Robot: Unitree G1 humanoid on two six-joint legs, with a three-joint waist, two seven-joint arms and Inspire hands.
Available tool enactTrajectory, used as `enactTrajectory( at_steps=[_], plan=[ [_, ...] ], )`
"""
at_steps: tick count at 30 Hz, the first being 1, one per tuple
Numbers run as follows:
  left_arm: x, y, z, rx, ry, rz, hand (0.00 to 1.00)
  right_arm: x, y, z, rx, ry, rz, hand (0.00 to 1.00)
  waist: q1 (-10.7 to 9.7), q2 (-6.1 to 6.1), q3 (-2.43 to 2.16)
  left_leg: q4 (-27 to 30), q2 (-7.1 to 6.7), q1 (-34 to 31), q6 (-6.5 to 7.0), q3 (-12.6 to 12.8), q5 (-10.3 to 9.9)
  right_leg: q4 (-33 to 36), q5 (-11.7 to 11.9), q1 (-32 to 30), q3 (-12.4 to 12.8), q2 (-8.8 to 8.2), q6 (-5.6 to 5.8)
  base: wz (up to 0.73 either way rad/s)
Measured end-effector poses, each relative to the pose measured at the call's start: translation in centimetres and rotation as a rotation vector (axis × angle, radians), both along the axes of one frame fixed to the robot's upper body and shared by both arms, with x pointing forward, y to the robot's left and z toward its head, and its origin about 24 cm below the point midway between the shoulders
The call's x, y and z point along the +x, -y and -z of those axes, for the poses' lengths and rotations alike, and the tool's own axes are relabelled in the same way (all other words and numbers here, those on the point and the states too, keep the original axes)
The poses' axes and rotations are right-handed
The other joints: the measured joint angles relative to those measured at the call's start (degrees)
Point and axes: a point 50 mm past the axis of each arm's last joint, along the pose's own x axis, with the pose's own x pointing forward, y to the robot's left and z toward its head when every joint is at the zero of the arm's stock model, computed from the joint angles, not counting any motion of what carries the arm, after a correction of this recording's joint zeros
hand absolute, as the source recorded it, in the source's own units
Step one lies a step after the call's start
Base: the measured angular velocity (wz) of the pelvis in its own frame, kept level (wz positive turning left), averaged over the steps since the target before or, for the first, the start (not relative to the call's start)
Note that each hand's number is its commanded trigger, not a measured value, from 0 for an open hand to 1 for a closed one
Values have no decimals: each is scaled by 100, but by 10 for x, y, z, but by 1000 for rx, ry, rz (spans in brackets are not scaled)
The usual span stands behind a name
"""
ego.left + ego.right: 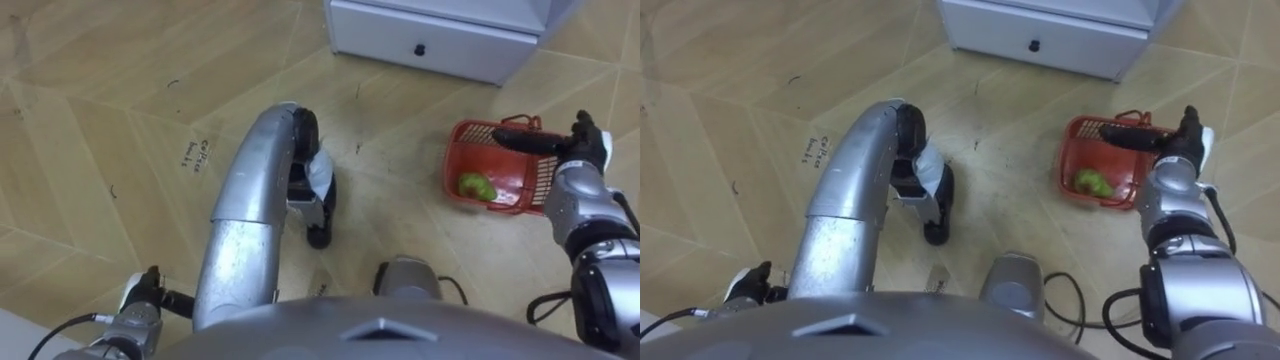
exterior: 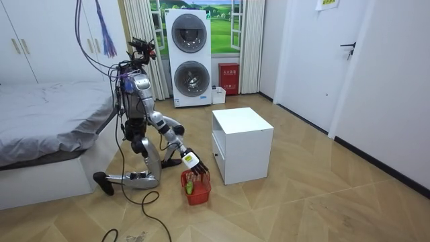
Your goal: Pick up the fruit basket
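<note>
A red plastic fruit basket (image 1: 478, 160) stands on the wooden floor in front of me to the right, with a green fruit (image 1: 477, 185) lying in it. A thin handle (image 1: 522, 120) arches over its far side. My right hand (image 1: 585, 142) is at the basket's right rim. Its dark fingers (image 1: 528, 141) reach out straight to the left across the top of the basket, just below the handle, and the hand is open. In the room view I kneel on the floor with this hand (image 2: 191, 161) just above the basket (image 2: 197, 188). My left hand (image 1: 140, 300) hangs low at the lower left.
A white cabinet (image 1: 430, 40) with a drawer and a dark knob stands just beyond the basket. In the room view a bed (image 2: 40, 128) is behind me, and stacked washing machines (image 2: 188, 57) stand at the far wall. Open floor lies to my left.
</note>
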Motion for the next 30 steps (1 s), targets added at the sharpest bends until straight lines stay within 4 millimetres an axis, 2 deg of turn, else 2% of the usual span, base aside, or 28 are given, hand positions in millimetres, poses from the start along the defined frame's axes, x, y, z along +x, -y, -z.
enactTrajectory(
  at_steps=[6,15,16,17,18,30],
  plan=[
    [-1,2,1,-7,-9,18,0,-13,0,10,41,-58,6,0,41,77,-9,-1,8,-34,-2,1,1,12,0,-42,14,0,4,0],
    [0,3,1,-20,-16,19,0,-28,4,18,94,-98,54,0,80,81,-12,2,3,-53,-3,5,1,13,-1,-58,6,2,7,0],
    [-1,3,1,-20,-17,19,0,-30,4,19,100,-107,59,33,80,82,-12,2,4,-66,-4,5,2,19,-1,-74,10,2,7,0],
    [0,3,1,-20,-16,19,0,-32,4,20,102,-114,65,51,81,89,-17,4,4,-81,-4,5,3,20,-2,-86,8,3,8,0],
    [0,3,1,-20,-16,19,0,-33,5,20,104,-118,70,100,83,94,-20,6,3,-96,-4,4,3,22,-2,-102,10,3,8,0],
    [-1,6,2,-38,-20,22,0,-35,2,23,123,-138,35,100,108,118,-20,8,3,-109,-3,7,3,22,-4,-116,14,5,12,0]
  ],
)
